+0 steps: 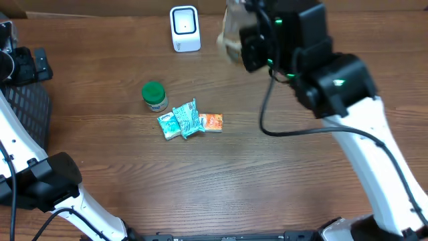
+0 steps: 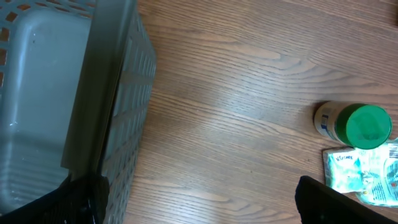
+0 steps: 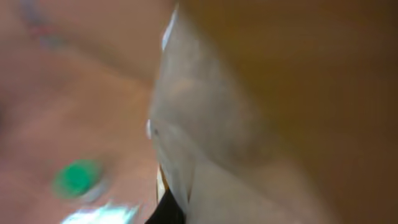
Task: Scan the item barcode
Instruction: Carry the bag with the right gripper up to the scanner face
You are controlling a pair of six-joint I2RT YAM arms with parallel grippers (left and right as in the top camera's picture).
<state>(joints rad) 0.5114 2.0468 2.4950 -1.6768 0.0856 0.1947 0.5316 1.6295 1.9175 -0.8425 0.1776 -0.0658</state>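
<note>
My right gripper (image 1: 242, 41) is raised at the back of the table and is shut on a tan packet (image 1: 231, 32), which it holds just right of the white barcode scanner (image 1: 184, 28). In the right wrist view the tan packet (image 3: 211, 130) is blurred and fills most of the picture, hiding the fingers apart from a dark tip (image 3: 169, 213). My left gripper (image 2: 205, 211) hangs open over bare wood beside the basket, holding nothing; overhead it sits at the far left edge (image 1: 20, 63).
A green-capped bottle (image 1: 154, 96) (image 2: 357, 124), teal packets (image 1: 180, 122) (image 2: 357, 174) and an orange packet (image 1: 211, 122) lie mid-table. A grey mesh basket (image 1: 30, 110) (image 2: 118, 124) stands at the left edge.
</note>
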